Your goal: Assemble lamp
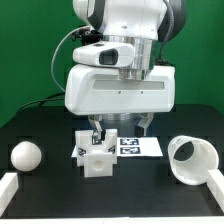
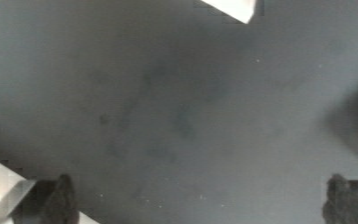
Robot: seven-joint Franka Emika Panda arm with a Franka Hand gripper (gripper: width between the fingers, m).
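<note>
The lamp lies in three white parts on the black table. The square block base (image 1: 97,160) stands just in front of the gripper. At the exterior view's left rests the round-headed bulb (image 1: 25,155). The cone shade (image 1: 192,160) lies on its side at the right, its mouth turned toward the middle. My gripper (image 1: 121,128) hangs open over the back of the base, holding nothing. In the wrist view the two dark fingertips (image 2: 51,200) stand far apart around my gripper (image 2: 199,200), with only bare dark table between them.
The marker board (image 1: 138,147) lies flat behind and to the right of the base. A low white rail (image 1: 10,186) borders the table at the front corners. A green wall stands behind. A white corner (image 2: 240,8) shows at the wrist view's edge.
</note>
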